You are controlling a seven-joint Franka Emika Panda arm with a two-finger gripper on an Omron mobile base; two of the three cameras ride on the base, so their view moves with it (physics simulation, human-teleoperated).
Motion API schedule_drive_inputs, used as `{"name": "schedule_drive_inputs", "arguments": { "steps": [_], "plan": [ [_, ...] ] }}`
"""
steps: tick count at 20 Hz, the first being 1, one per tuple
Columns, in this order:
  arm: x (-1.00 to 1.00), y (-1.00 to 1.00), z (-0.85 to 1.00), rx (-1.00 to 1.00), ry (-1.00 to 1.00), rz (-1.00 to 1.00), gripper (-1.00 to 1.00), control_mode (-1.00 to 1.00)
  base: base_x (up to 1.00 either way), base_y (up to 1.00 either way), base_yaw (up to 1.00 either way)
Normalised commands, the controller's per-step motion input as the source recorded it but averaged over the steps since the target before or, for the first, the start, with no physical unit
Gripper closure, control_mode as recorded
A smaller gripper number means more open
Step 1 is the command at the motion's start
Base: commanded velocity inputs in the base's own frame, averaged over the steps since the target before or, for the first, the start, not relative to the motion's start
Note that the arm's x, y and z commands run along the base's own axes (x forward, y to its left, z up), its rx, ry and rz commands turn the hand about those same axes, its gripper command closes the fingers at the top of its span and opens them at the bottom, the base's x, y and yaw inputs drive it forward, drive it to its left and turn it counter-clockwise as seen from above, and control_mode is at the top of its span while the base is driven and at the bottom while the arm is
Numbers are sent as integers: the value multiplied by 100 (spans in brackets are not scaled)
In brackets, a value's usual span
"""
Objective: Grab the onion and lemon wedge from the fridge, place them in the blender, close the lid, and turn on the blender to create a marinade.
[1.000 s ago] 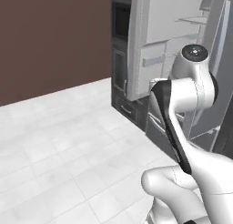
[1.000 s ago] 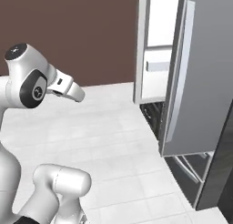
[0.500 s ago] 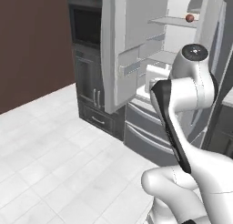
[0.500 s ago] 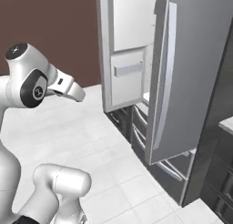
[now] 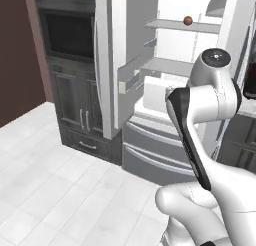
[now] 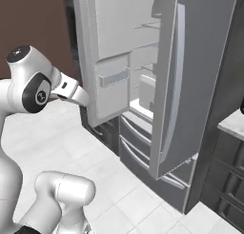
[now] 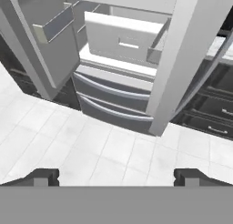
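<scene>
The fridge (image 5: 165, 70) stands in front of me with both doors swung open, also visible as the fridge (image 6: 143, 81). The onion (image 5: 187, 20), a small reddish-brown ball, rests on an upper shelf. In the hand view my gripper (image 7: 116, 176) is open, its fingertips (image 7: 43, 176) wide apart with nothing between them. It looks down at the floor before the fridge's closed drawers (image 7: 127, 36). The lemon wedge and the lid are out of view. A dark shape (image 5: 250, 77) at the frame's right edge may be the blender; I cannot tell.
A dark oven tower (image 5: 70, 37) with cabinet drawers (image 5: 87, 122) stands left of the fridge. The open left door (image 6: 112, 52) and right door (image 6: 171, 85) jut out towards me. Dark cabinets (image 7: 205, 114) and a counter (image 6: 233, 126) lie to the right. White tiled floor (image 5: 50, 190) lies ahead.
The whole picture has shifted: the base has moved, so the fridge now sits larger and more central. The arm's pose is unchanged and the gripper stays open.
</scene>
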Motion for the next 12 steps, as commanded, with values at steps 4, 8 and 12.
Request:
{"name": "schedule_drive_inputs", "arguments": {
  "steps": [4,8,12],
  "plan": [
    [0,0,0,0,0,0,-100,100,47,48,-36],
    [0,0,0,0,0,0,-100,100,53,36,-34],
    [0,0,0,0,0,0,-100,100,55,29,-32]
  ]
}}
